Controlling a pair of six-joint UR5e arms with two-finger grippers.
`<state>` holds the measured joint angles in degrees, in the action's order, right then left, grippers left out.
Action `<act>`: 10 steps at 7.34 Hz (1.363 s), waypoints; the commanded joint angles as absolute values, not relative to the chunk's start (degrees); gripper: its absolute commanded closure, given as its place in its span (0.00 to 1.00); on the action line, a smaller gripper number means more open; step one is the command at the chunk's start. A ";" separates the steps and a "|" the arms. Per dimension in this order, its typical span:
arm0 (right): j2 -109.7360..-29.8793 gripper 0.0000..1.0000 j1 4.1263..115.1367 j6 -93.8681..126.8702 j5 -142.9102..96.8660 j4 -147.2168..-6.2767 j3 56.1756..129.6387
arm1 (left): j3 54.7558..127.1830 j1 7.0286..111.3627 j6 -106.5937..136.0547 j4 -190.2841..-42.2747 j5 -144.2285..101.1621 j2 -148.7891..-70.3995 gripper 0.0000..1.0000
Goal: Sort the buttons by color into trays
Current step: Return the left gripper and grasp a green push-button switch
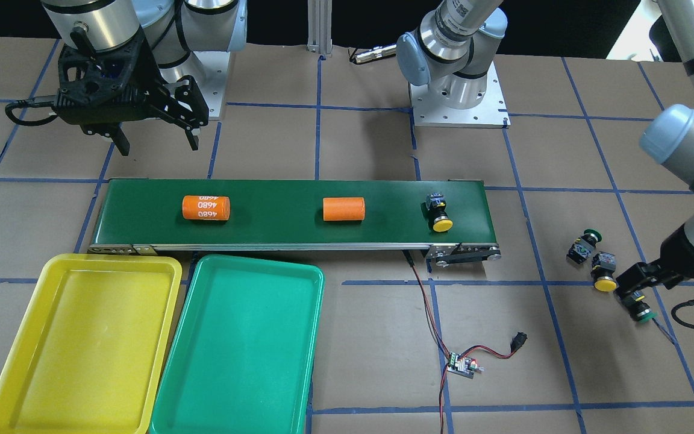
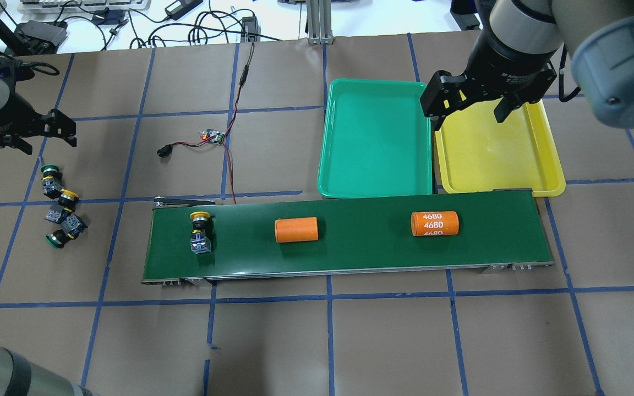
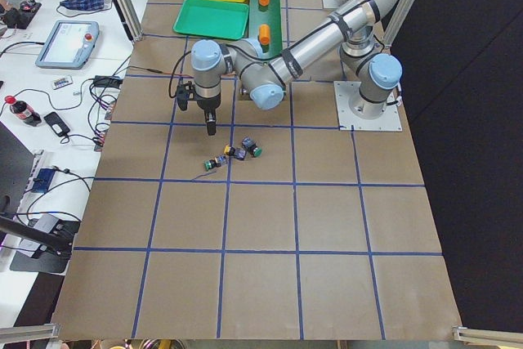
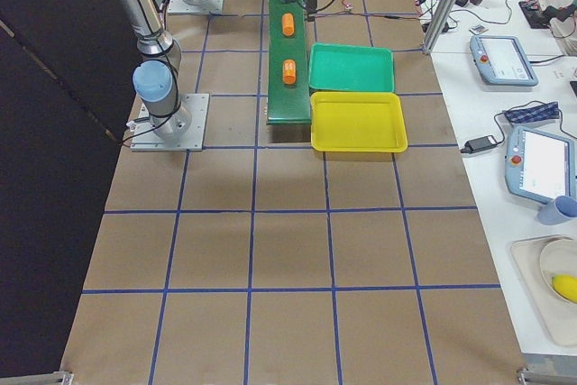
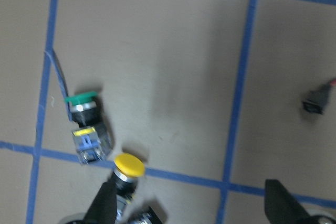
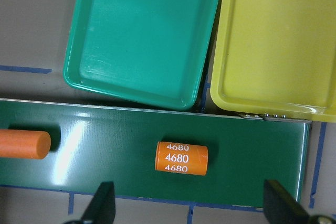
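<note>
Pickup is set up.
The left tool (image 5: 194,205), released, is held above the yellow button (image 5: 129,165) beside one finger; centring and lowering are needed.

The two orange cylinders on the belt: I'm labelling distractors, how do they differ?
The marked cylinder carries white 4680 print; the plain cylinder has none. The marked one lies toward the end of the belt beside the yellow tray; the plain one sits mid-belt, nearer the yellow button. Both are orange, similar in size, lying on their sides along the belt.
</note>
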<state>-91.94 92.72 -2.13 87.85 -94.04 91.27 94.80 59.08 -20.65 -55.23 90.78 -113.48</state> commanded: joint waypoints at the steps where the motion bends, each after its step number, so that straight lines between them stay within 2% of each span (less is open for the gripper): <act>1: -92.20 0.00 92.72 2.71 87.80 -93.96 91.32 | 94.75 56.52 -22.68 -49.93 90.79 -118.11 0.00; 5: -92.20 0.00 92.72 2.91 87.98 -93.61 91.41 | 94.66 54.32 -23.12 -48.78 92.01 -122.33 0.02; 6: -92.11 0.00 92.64 2.99 87.98 -93.69 91.41 | 94.75 54.32 -22.85 -48.87 92.28 -123.47 0.33; 7: -92.02 0.00 92.55 2.99 87.98 -93.78 91.41 | 94.75 54.32 -22.94 -49.04 92.11 -124.18 0.85; 8: -91.85 0.00 92.46 3.16 87.98 -93.95 91.32 | 94.66 54.32 -23.29 -49.57 92.02 -124.19 1.00; 10: -91.84 0.00 92.29 3.16 87.98 -93.96 91.32 | 91.26 54.75 -23.81 -53.93 92.20 -122.10 1.00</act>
<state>-91.85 92.43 3.14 87.98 -93.93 91.33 93.61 54.42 -23.46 -51.15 92.11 -123.37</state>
